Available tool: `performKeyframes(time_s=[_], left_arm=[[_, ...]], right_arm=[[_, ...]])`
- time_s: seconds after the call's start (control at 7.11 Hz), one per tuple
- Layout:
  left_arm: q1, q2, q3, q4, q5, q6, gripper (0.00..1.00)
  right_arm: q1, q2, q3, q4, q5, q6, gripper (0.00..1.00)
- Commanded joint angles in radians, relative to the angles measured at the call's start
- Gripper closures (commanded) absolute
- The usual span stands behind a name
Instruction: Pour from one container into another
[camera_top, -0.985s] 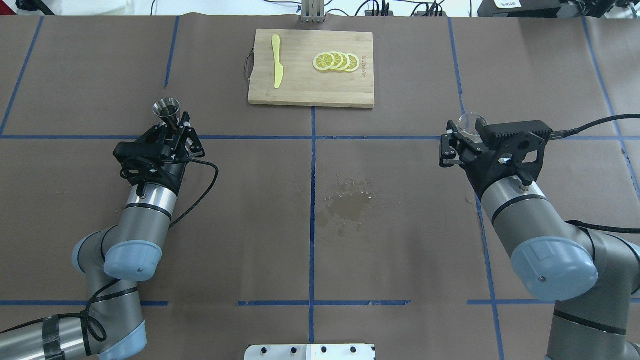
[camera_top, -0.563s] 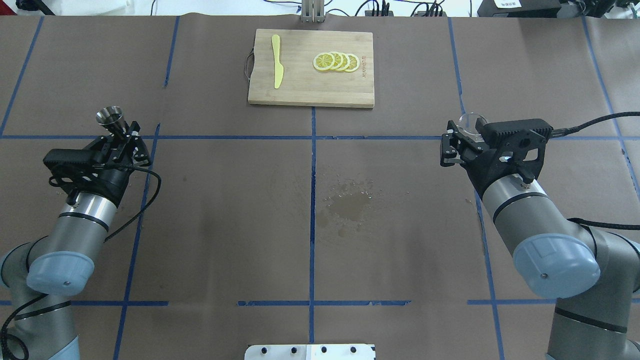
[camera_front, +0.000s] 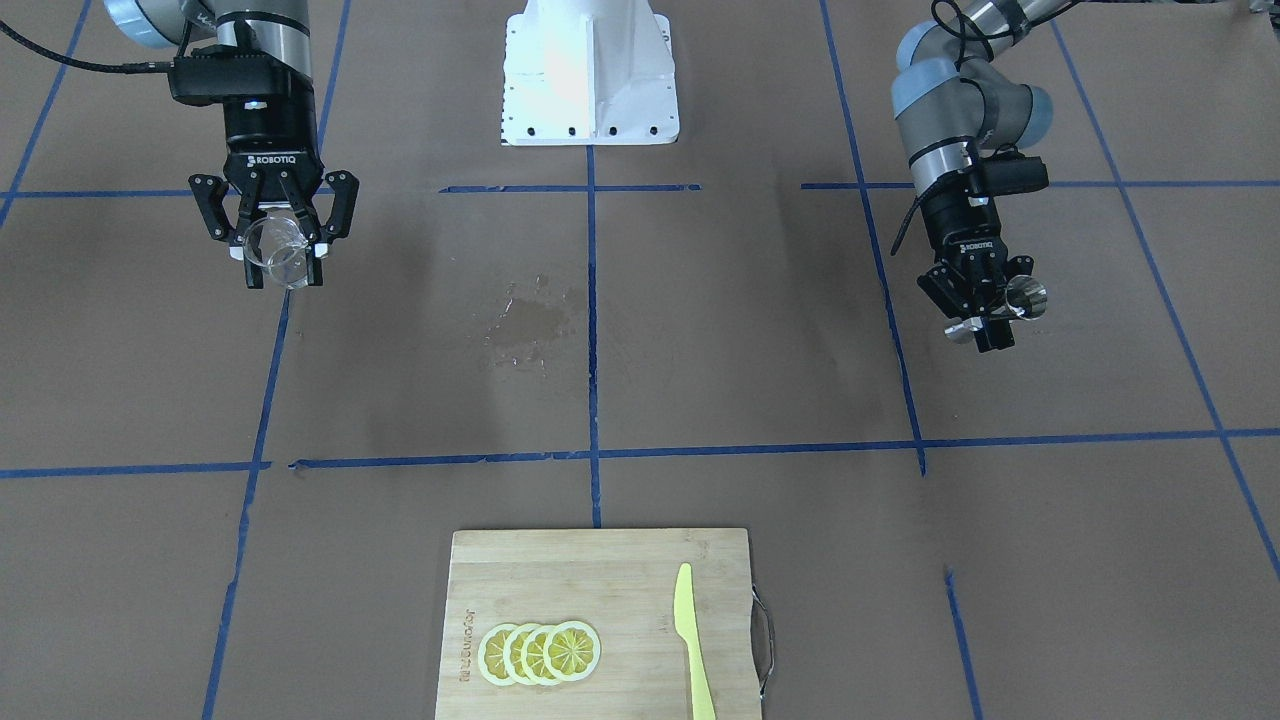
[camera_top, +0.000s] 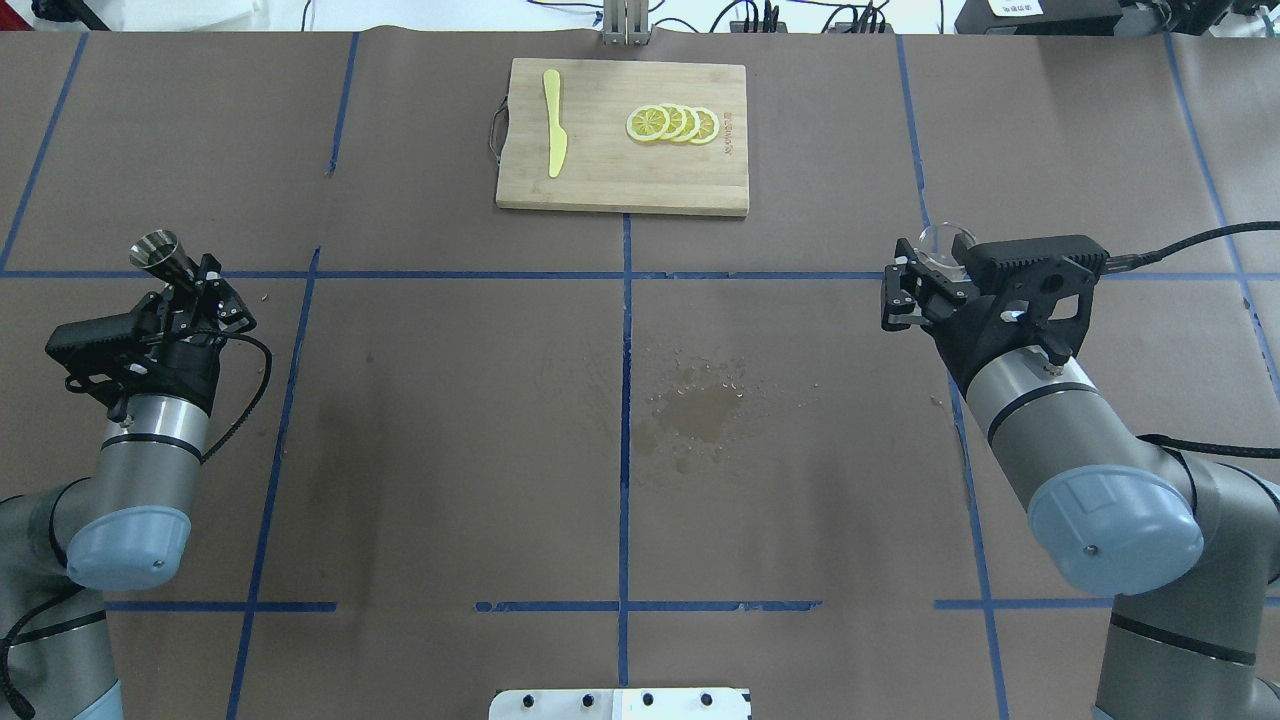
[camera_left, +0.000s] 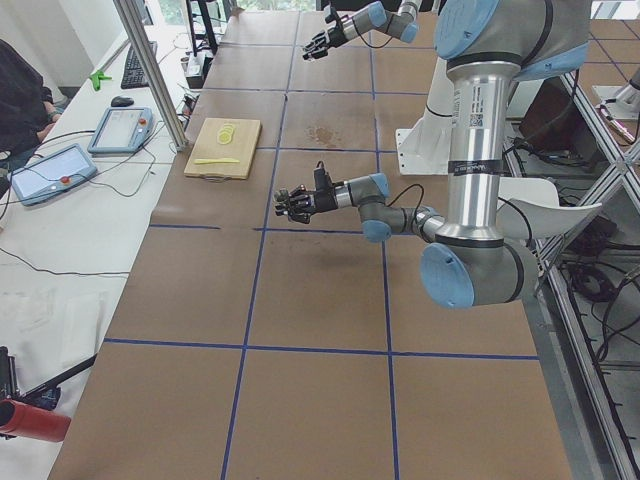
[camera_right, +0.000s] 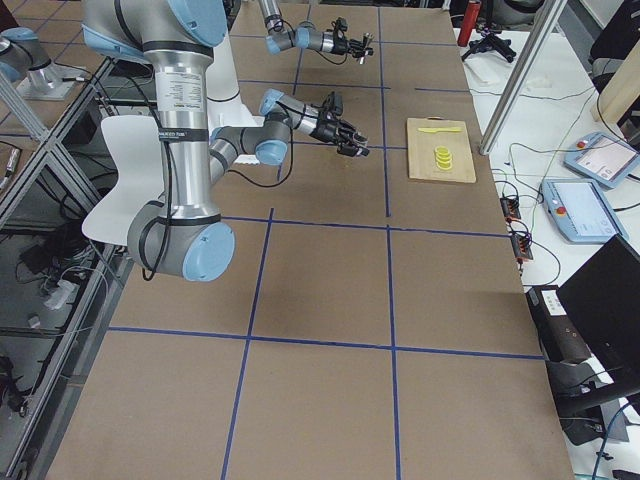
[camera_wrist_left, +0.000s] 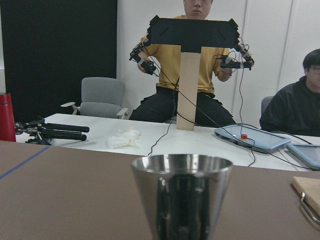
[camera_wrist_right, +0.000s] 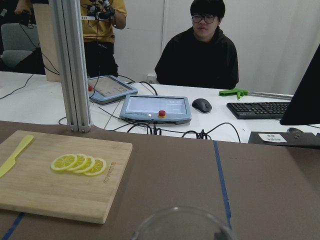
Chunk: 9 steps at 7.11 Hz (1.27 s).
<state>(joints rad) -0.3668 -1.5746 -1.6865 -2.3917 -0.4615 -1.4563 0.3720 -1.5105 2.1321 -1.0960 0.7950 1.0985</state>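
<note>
Over the table (camera_front: 700, 350), right gripper (camera_front: 283, 268) (ROBOTIQ-marked) pinches glass (camera_front: 276, 248) — left gripper (camera_front: 985, 318), steel cup (camera_front: 1024, 298).

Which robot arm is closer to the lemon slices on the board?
Right. The right end effector, holding a clear glass, is off the cutting board end with the lemon slices. The left end effector, holding a metal cup, is much farther, beyond the knife end.

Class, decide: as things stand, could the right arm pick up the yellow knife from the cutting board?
Probably not yet: the right hand is shut on the clear glass, though no object lies between it and the knife.
</note>
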Motion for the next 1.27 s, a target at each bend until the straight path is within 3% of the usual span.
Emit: performKeyframes(time_s=[0.0,0.28,0.7,1.13], left_arm=[[0.0,0.001,0.04,0.023,0.044,-0.068,1.0],[0.0,0.002,0.053,0.026,0.044,-0.073,1.0],[0.0,0.001,0.08,0.032,0.044,-0.142,1.0],[0.005,-0.002,0.12,0.032,0.167,-0.153,1.0]], right_arm=[[0.011,-0.004,-0.001,-0.033,0.003,0.001,1.0],[0.022,-0.091,-0.011,-0.042,0.035,0.147,1.0],[0.027,-0.165,-0.012,-0.042,0.044,0.219,1.0],[0.028,-0.175,-0.012,-0.044,0.044,0.224,1.0]])
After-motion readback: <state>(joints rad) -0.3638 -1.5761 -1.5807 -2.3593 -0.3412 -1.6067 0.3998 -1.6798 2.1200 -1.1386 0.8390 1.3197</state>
